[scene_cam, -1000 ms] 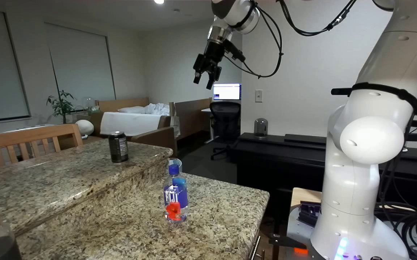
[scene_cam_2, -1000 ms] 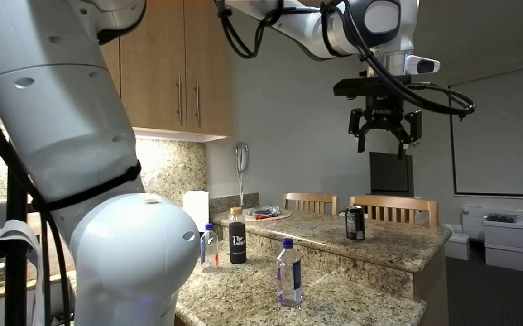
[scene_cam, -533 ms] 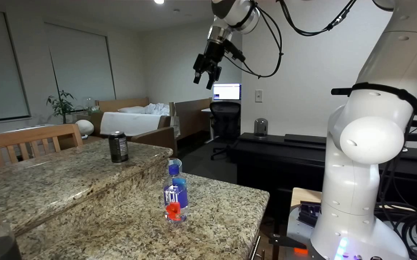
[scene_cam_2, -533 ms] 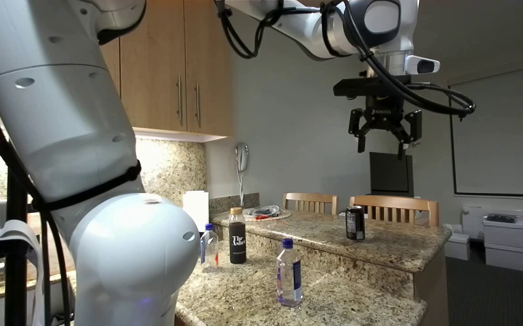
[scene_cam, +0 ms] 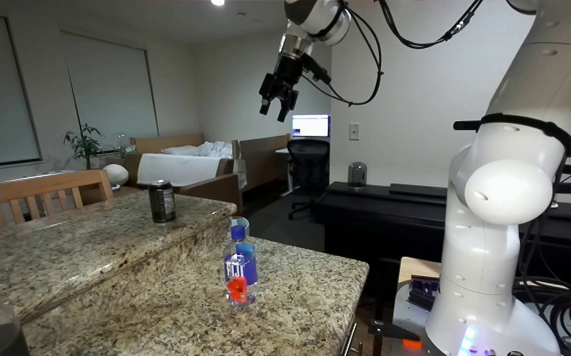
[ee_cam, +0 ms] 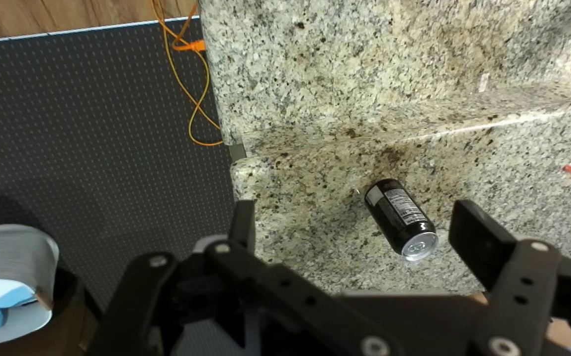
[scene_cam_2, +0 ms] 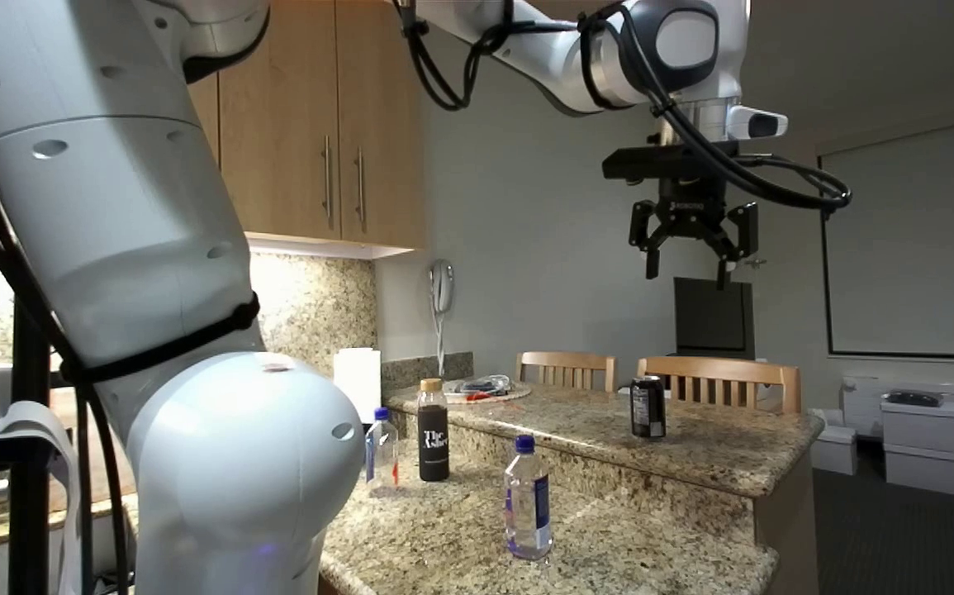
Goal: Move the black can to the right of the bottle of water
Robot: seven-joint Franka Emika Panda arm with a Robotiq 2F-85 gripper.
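Claw (scene_cam_2: pixel 687 271) mkd ROBOTIQ: fingers spread wide, well above speckled stone counter (scene_cam: pixel 82 235); black can (scene_cam: pixel 162 201): metal, upright on upper level, label print too sm. to read; in an exterior view, approx. 10 o'clock of clear plastic bottle (scene_cam: pixel 240 267), mkd FIJI; dark bottle (scene_cam_2: pixel 434 450) reads "The Asher".

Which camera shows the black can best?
The wrist view: the black can looks largest there, with its lid and printed label in plain sight. In both exterior views it is smaller, seen mostly side-on, upright on the raised counter.
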